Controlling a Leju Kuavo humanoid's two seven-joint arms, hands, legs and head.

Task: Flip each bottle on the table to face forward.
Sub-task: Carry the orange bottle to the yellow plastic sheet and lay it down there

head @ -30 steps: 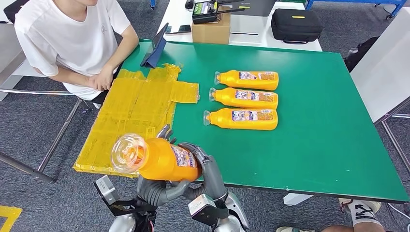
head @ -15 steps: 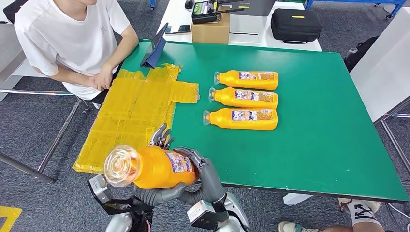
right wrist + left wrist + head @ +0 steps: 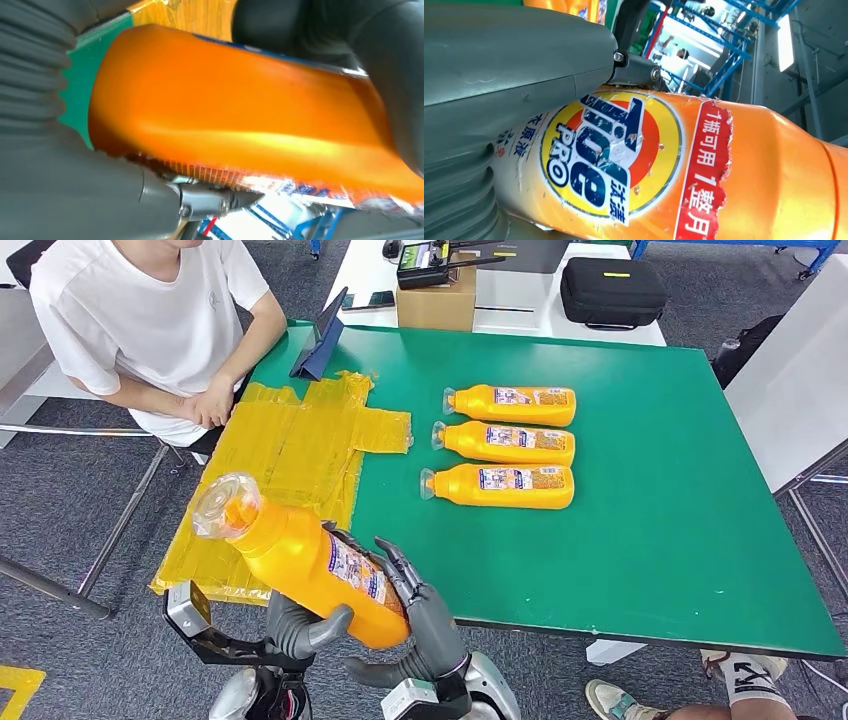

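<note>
Head view: both hands, left hand (image 3: 300, 625) and right hand (image 3: 418, 612), are clasping a fourth orange plastic detergent bottle (image 3: 305, 560) above the green table's (image 3: 650, 540) near edge; three matching bottles (image 3: 505, 445) are lying label-up in a row, apparently finished.

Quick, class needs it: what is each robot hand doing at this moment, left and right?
Left hand: holding the orange bottle from beneath.
Right hand: also gripping the same orange bottle, near its base.
</note>
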